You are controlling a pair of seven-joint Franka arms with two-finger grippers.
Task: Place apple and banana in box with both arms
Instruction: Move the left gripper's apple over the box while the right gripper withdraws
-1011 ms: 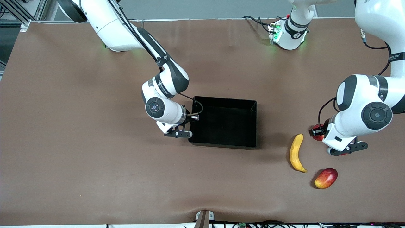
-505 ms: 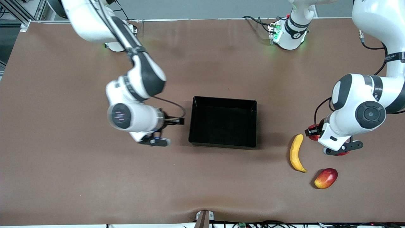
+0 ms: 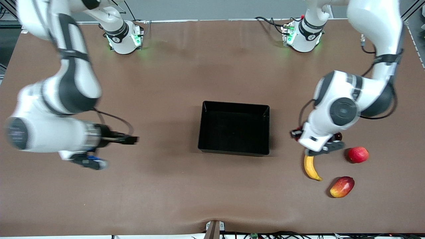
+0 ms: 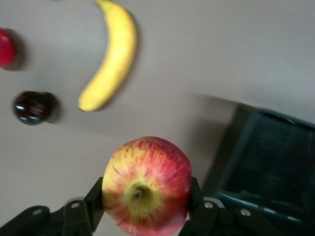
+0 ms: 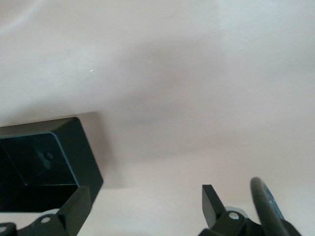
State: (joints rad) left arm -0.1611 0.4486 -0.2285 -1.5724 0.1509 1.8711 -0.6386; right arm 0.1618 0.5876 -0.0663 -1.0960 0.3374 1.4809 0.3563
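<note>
My left gripper [image 4: 146, 199] is shut on the apple [image 4: 146, 184], red with yellow streaks, and holds it above the table. In the front view the left gripper [image 3: 300, 136] is over the banana's hidden tip, and only a red sliver of the apple [image 3: 296, 134] shows under the wrist. The yellow banana [image 3: 311, 168] lies on the table and also shows in the left wrist view [image 4: 110, 54]. The black box [image 3: 267, 132] stands mid-table, empty, and its corner shows in both wrist views [image 4: 231, 147] [image 5: 83, 157]. My right gripper [image 5: 142, 206] is open and empty, over bare table [image 3: 106, 141].
A plain pinkish-red round fruit [image 3: 358, 154], a small dark round fruit [image 3: 338, 136] and a red-and-yellow oval fruit [image 3: 342, 187] lie near the banana at the left arm's end of the table. Brown mat covers the table.
My right arm has swung from the box's edge toward its own end of the table. My left gripper has moved with the apple toward the box, uncovering the pinkish-red fruit.
</note>
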